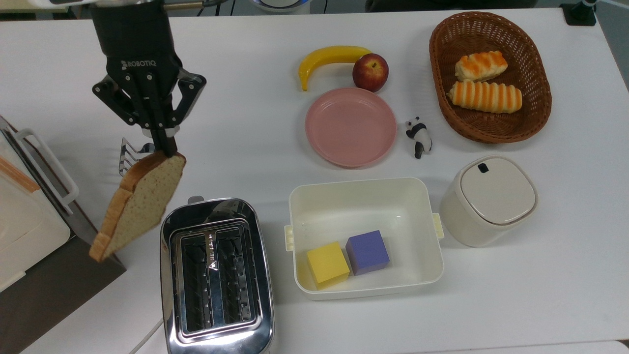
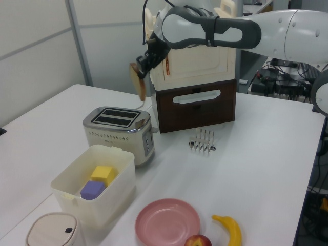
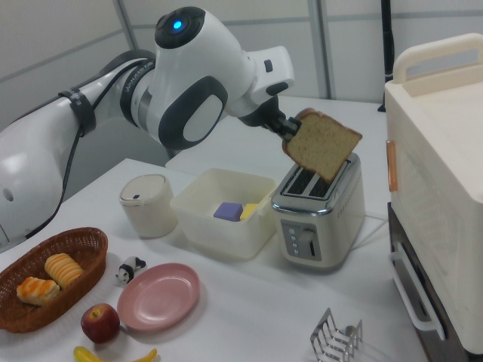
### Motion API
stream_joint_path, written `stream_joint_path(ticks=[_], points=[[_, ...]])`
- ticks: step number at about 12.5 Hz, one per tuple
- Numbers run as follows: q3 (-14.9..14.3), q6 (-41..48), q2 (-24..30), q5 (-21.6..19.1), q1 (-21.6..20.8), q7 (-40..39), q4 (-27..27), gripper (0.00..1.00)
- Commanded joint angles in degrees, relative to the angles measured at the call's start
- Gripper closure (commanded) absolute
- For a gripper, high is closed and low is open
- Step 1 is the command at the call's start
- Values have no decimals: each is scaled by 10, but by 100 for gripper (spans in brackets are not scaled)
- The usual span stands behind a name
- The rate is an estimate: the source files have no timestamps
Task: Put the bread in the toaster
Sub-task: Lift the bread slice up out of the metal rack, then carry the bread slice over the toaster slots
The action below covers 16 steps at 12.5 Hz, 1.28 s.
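Here, the black two-finger gripper (image 1: 164, 146) pinches a tan speckled bread slice (image 1: 140, 200) aloft, just beside the shiny chrome two-slot toaster (image 1: 214, 275). Carrying step; next, align the slice over a slot and lower.

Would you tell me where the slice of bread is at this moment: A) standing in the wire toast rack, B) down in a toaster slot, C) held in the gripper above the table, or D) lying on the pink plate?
C: the gripper pinches the bread by its top edge, in the air beside the toaster.
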<state>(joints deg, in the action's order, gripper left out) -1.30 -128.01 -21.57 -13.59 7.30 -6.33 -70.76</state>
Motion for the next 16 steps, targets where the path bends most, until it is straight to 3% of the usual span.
stream_joint_path(ticks=[1, 6, 16], points=[[11, -56, -8, -28, -4, 1, -17, 100], [17, -60, -20, -30, -7, -40, -41, 100], [19, -59, -35, -49, -29, -40, -37, 100]])
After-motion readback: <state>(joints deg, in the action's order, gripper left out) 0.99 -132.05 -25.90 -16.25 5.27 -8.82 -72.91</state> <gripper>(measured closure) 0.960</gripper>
